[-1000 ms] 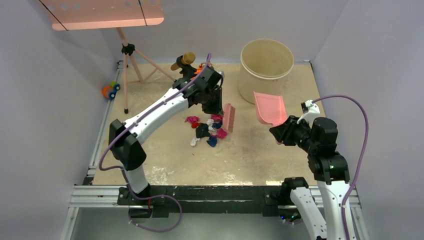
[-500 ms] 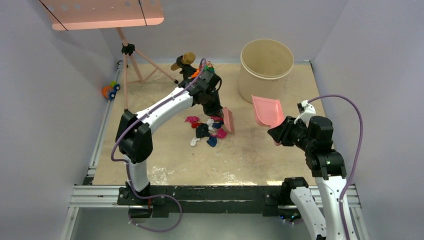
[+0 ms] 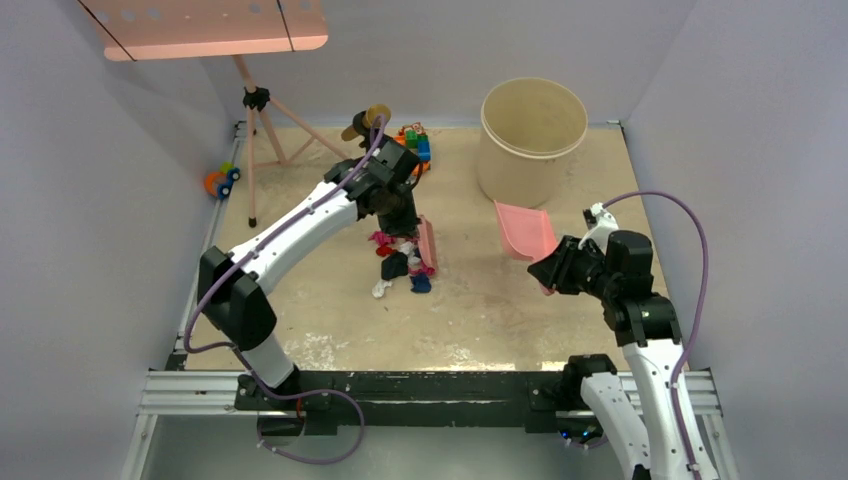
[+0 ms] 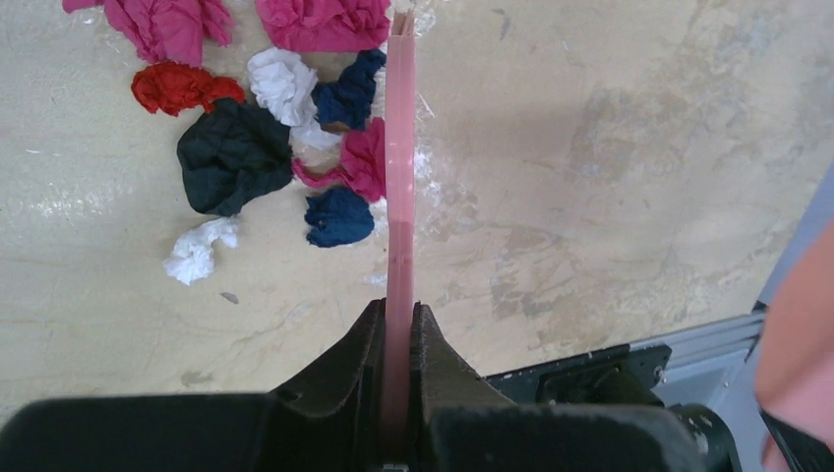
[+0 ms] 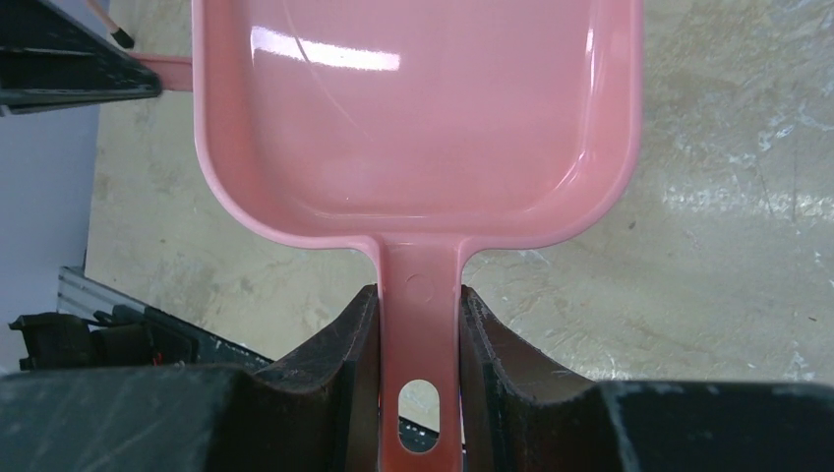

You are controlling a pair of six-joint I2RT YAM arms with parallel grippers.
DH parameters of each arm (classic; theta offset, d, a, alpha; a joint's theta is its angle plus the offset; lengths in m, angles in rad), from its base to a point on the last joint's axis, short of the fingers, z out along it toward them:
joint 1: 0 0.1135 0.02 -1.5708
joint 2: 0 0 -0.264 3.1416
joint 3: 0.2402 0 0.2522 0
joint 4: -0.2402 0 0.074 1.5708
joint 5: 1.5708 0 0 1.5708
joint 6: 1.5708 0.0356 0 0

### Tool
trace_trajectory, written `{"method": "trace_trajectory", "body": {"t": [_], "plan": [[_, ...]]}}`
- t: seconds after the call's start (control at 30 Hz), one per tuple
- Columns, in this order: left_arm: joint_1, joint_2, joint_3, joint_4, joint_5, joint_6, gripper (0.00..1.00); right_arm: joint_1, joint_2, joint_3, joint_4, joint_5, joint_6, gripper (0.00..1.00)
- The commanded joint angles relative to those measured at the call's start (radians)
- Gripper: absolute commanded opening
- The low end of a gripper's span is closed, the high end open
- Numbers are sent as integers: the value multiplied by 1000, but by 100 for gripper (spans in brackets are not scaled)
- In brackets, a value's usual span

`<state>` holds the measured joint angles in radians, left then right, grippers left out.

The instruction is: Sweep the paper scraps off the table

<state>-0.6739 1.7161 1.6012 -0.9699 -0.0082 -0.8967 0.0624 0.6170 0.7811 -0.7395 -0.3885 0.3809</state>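
The paper scraps (image 3: 400,263) lie in a small heap at mid-table; in the left wrist view the scraps (image 4: 236,152) are pink, red, white, navy and blue wads left of the brush. My left gripper (image 3: 405,215) is shut on the pink brush (image 3: 427,246), whose thin edge (image 4: 399,167) touches the heap's right side. My right gripper (image 3: 562,270) is shut on the handle of the pink dustpan (image 3: 524,231); in the right wrist view the empty dustpan (image 5: 418,108) hangs above the beige table (image 3: 500,310).
A tall beige bucket (image 3: 532,125) stands at the back right. Bright toy blocks (image 3: 413,138) and a brown object (image 3: 362,122) sit at the back middle. A pink tripod stand (image 3: 262,130) stands at the back left, with a toy (image 3: 220,180) beside the table's left frame.
My left gripper has moved the brush left and nearer, onto the right side of the scrap heap. My right gripper has lowered the dustpan.
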Motion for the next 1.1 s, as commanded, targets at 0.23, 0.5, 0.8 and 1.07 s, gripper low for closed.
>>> {"method": "trace_trajectory", "body": {"t": [0.23,0.5,0.8,1.07], "plan": [[5,-224,68,-92,-49,169,0,57,105,-7,127,-44,4,0],[5,-204,155,-299,-433,305,0,325,253,10,199,131,56,0],[31,-58,231,-418,-669,387,0,559,317,-1,156,300,56,0],[43,103,369,-465,-739,466,0,880,434,47,53,658,164,0]]}}
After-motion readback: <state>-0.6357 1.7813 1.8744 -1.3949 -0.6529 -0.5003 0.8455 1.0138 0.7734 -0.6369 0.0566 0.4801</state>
